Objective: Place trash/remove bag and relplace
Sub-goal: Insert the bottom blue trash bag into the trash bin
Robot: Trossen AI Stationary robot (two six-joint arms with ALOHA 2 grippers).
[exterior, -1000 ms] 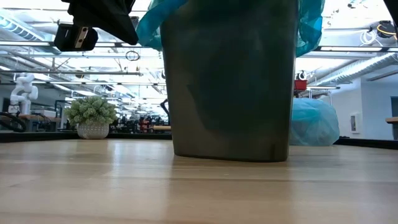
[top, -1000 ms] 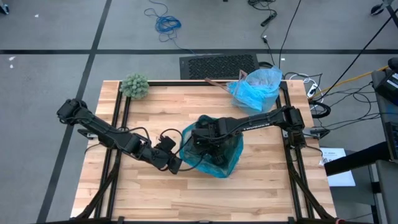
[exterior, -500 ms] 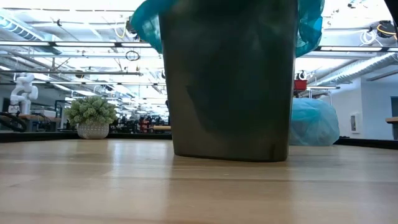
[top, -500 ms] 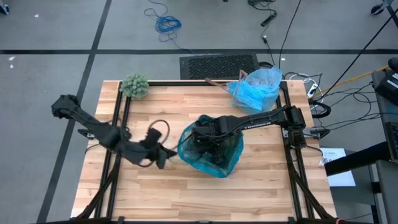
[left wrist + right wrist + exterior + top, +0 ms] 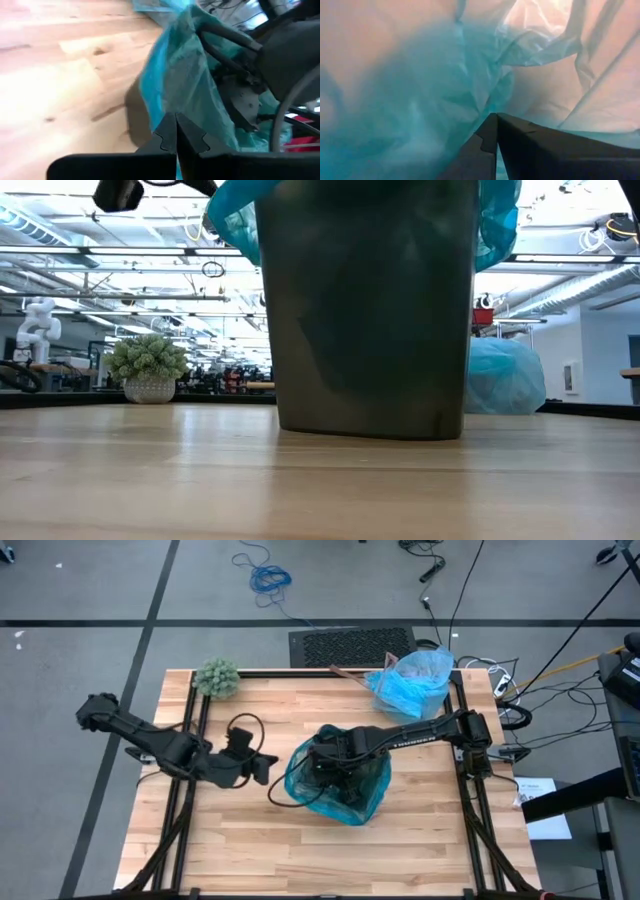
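Note:
A dark bin [image 5: 370,310] stands mid-table, lined with a darker teal bag [image 5: 340,780] whose rim flaps out over its top [image 5: 230,220]. My right gripper [image 5: 496,116] is down inside that bag, fingers shut, with teal film all around it. My left gripper [image 5: 268,764] is just left of the bin at rim height, shut. The light sky-blue bag [image 5: 410,680] sits bunched and full on the table's far right corner [image 5: 505,375]. No trash scraps show. My left gripper is shut short of the teal bag's left rim edge [image 5: 162,107], coming level from the table's left. Bare table shows between the fingertips and the bag; a sliver of blue shows between the fingers. Layers cannot be told. My right gripper sits inside the bag; I cannot tell whether its shut fingers touch the film.
A green fuzzy ball plant [image 5: 216,677] in a white pot [image 5: 148,388] stands at the far left corner. Black frame rails [image 5: 190,740] run along both table sides. Bare wood lies near and left of the bin.
My left gripper has drawn away from the bag's near-left corner toward the table's left, then swung toward the far edge and risen, ending beside the bin's left rim. The right arm and the bin have kept still.

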